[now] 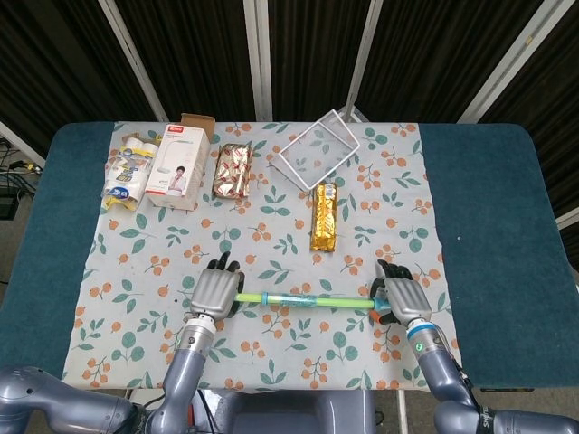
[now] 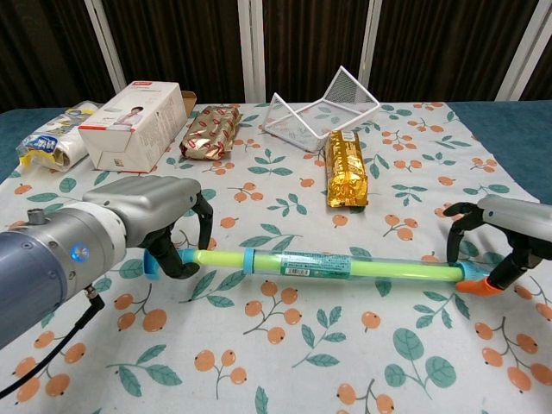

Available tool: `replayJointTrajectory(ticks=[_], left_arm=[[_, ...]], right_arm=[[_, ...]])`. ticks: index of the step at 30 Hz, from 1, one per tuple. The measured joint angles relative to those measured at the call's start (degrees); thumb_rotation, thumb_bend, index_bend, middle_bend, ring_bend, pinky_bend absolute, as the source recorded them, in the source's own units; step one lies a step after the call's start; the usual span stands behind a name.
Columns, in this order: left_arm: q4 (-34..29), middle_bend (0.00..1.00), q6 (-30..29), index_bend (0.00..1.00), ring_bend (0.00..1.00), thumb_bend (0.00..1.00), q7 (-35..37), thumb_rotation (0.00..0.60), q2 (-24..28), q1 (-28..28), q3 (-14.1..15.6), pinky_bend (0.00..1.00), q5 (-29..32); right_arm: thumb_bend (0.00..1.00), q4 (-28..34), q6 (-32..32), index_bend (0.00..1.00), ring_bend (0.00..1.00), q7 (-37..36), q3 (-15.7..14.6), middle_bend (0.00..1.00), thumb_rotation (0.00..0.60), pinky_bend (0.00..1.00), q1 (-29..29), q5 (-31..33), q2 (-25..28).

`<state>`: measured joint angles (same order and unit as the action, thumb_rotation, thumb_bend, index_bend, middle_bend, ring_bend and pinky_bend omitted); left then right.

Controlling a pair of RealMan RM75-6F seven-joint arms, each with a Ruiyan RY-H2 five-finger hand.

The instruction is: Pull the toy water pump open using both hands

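Observation:
The toy water pump [image 1: 303,301] [image 2: 319,265] is a long yellow-green tube with blue fittings, lying across the near part of the flowered cloth. My left hand [image 1: 215,290] [image 2: 159,220] grips its blue left end, fingers curled around it. My right hand [image 1: 402,297] [image 2: 509,228] grips the right end, fingers wrapped over the tube. The pump sits just above or on the cloth; I cannot tell which.
Further back on the cloth lie a gold foil pack [image 1: 325,216], a wire mesh basket [image 1: 317,148], a red-and-gold pack [image 1: 233,170], a white box [image 1: 177,166] and a bag of bottles [image 1: 127,171]. Teal table [image 1: 507,208] borders the cloth.

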<state>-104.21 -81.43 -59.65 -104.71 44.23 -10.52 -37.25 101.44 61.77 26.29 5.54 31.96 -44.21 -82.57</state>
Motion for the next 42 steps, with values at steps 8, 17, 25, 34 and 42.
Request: replayJointTrajectory(ticks=[8,17,25,34,42], left_arm=[[-1.07,0.22,-0.19,0.6,0.06,0.5,0.16,0.6,1.11,-0.31,0.62,0.18,-0.46],[-3.16,0.22,-0.57,0.61,0.06,0.5,0.76,0.6,3.91,-1.25,1.73,0.18,-1.23],[-6.38,0.22,-0.69,0.61,0.06,0.5,0.95,0.6,8.3,-2.09,3.21,0.18,-2.7],[-8.93,0.22,-0.53,0.61,0.06,0.5,1.42,0.6,13.31,-3.03,4.99,0.18,-4.36],[-9.47,0.22,-0.15,0.61,0.06,0.5,2.64,0.6,16.28,-4.19,6.61,0.18,-5.34]], right_arm=[[0.4,-0.05,0.61,0.64,0.0,-0.1,0.76,0.06,0.6,0.0,0.17,0.45,1.36],[0.41,-0.05,0.75,0.64,0.0,-1.11,1.31,0.06,0.6,0.0,-0.2,0.92,4.44],[0.41,-0.82,-0.07,0.64,0.0,-2.75,1.17,0.06,0.6,0.0,-0.85,0.78,6.81],[0.41,-2.75,-1.28,0.64,0.0,-5.1,1.1,0.06,0.6,0.0,-1.61,0.15,8.69],[0.41,-3.95,-2.39,0.64,0.0,-6.84,0.91,0.06,0.6,0.0,-2.34,0.11,9.69]])
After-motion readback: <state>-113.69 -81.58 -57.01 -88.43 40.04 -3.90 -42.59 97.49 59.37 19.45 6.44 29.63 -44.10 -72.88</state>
